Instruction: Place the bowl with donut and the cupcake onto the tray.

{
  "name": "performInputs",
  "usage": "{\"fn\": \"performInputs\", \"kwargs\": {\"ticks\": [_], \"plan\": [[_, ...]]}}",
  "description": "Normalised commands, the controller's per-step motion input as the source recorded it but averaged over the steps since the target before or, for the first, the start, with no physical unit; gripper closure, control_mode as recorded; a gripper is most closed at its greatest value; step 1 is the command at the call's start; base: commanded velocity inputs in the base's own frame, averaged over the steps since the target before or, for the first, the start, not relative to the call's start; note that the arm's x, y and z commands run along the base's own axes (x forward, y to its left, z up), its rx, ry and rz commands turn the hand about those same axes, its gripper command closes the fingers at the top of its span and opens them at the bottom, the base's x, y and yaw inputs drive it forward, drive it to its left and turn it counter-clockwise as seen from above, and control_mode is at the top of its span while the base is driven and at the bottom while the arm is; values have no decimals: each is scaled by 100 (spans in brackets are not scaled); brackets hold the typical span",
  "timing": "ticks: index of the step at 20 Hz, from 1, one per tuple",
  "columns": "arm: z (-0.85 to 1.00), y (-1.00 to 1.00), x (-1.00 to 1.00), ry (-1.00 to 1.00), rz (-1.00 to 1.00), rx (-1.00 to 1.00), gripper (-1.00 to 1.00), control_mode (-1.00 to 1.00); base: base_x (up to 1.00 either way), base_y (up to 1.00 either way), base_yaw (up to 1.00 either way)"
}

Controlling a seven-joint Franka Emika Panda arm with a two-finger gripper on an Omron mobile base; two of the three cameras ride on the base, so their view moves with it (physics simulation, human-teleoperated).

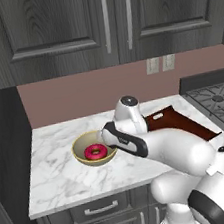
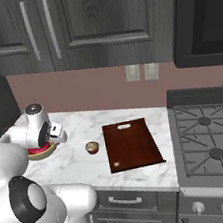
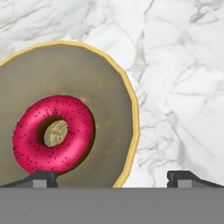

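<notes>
The bowl (image 1: 93, 150) sits upright on the marble counter (image 1: 56, 167), left of centre and nearer the front edge than the wall, with the donut (image 1: 95, 151) lying flat inside it, hole upward. The gripper (image 3: 111, 177) hangs just above the bowl's right rim, released: in the hand view its 2 fingertips (image 3: 40, 178) stand wide apart, one over the bowl's inside by the donut, the other over bare marble.

The tray (image 2: 131, 144) lies toward the counter's right end, long axis running front to back, slot handle at the wall end. The cupcake (image 2: 92, 147) stands just left of it, apart from both tray and bowl.

In the right base view the arm hides most of the bowl; in the left base view it covers part of the tray.
</notes>
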Motion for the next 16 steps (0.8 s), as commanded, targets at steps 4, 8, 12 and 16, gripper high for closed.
{"fn": "performInputs", "kwargs": {"ticks": [4,8,12,16], "plan": [[-10,1,0,1,1,0,-100,-100,0,0,0],[-28,5,5,0,0,0,-100,-100,0,0,0],[-28,1,8,0,0,0,-100,-100,0,0,0],[-30,4,10,0,0,0,-100,-100,0,0,0]]}}
